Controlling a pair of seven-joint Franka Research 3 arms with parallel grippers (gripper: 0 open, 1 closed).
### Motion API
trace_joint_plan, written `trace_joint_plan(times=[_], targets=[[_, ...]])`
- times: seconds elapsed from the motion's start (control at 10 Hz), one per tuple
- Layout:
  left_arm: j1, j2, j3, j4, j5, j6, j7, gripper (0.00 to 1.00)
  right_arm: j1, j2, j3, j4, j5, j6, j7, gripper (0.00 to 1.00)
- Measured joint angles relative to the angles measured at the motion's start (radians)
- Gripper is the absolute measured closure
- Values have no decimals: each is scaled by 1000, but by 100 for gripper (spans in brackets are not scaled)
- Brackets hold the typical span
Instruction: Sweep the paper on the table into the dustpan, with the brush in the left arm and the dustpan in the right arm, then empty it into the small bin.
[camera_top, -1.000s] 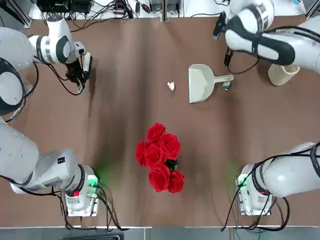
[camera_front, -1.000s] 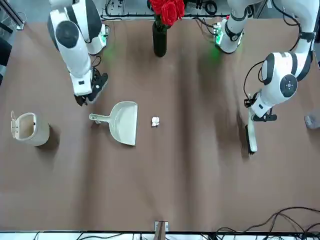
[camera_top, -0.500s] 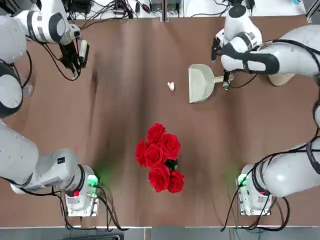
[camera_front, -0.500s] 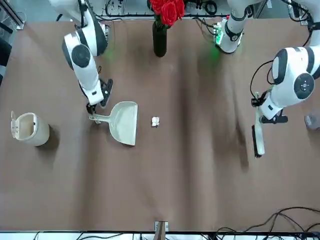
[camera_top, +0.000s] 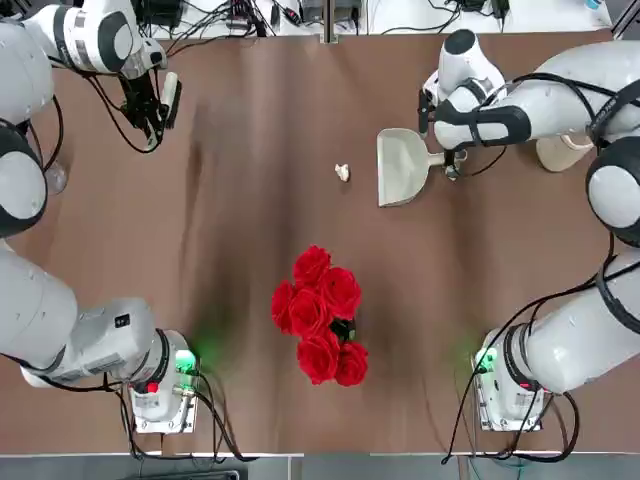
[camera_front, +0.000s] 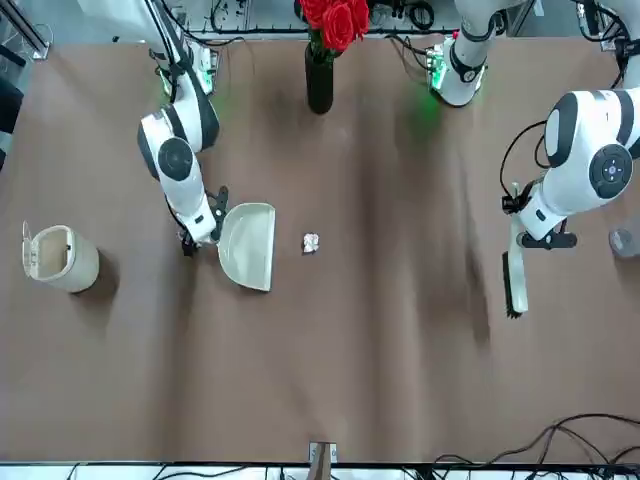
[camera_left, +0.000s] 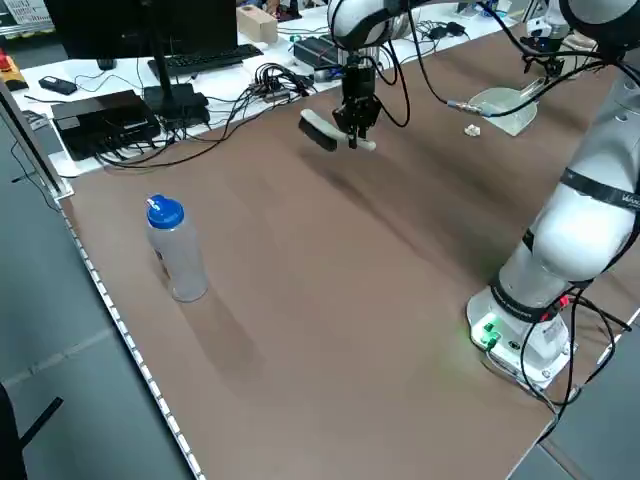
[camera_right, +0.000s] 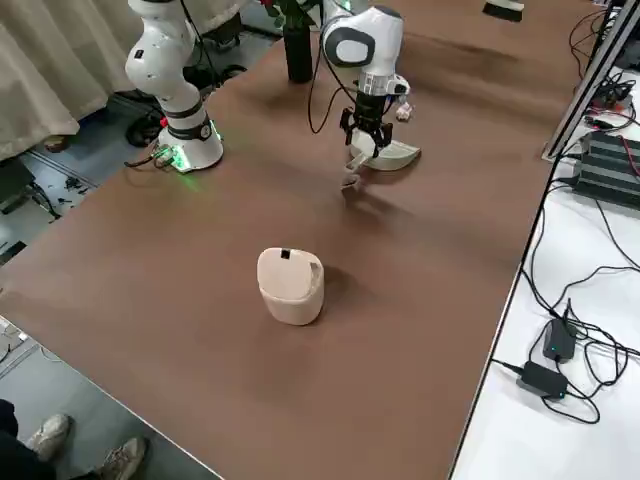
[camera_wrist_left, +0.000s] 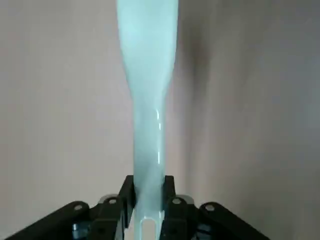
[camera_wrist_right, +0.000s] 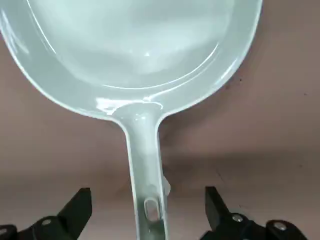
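Left gripper (camera_wrist_left: 149, 192): closed on the handle of the brush (camera_front: 516, 270), one finger on each side of it; brush raised in the grip, its dark bristles (camera_front: 508, 285) along one side; its place is the far-left part of the table (camera_top: 250, 130), as the robot faces it.

Right gripper (camera_wrist_right: 148, 202): open, holding nothing; the handle of the dustpan (camera_top: 401, 168) lies between its parted fingertips, with space on both sides; whether the gripper is lowered fully to handle level, I cannot tell.

Dustpan: flat on the table, right of centre and toward the far side; scoop edge faces the robot's left, handle points to its right; the scoop holds no paper.

Paper (camera_top: 342, 172): small, white, crumpled; on the table just beside the dustpan's scoop edge, on the robot's left of it, apart from it; it lies between dustpan and brush, with the brush well apart.

Small bin (camera_front: 62, 258): upright on the table, on the robot's right, beyond the dustpan's handle end; flap lid (camera_front: 27, 248) swung open at its side.

Also noted: red roses (camera_top: 320, 315) in a dark vase (camera_front: 319, 80), nearer the robot; clear bottle with a blue cap (camera_left: 176, 248), standing toward the robot's left edge of the table.
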Motion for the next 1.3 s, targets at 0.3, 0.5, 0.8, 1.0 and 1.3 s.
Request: trace_joint_plan(times=[0.3,0.5,0.8,1.0,1.3], targets=[[1,2,0,1,0,-2,0,73,-23,39,-1,-6,0,34,-4,0],[1,2,0,1,0,-2,0,73,-25,45,-2,-11,-1,56,-5,3],[1,2,0,1,0,-4,0,73,-25,48,-1,-11,-7,61,-7,31],[1,2,0,2,0,-6,0,73,-25,48,-1,-11,-15,61,-8,64],[0,2,-17,3,0,-6,0,73,-25,48,0,-10,-16,61,-13,67]])
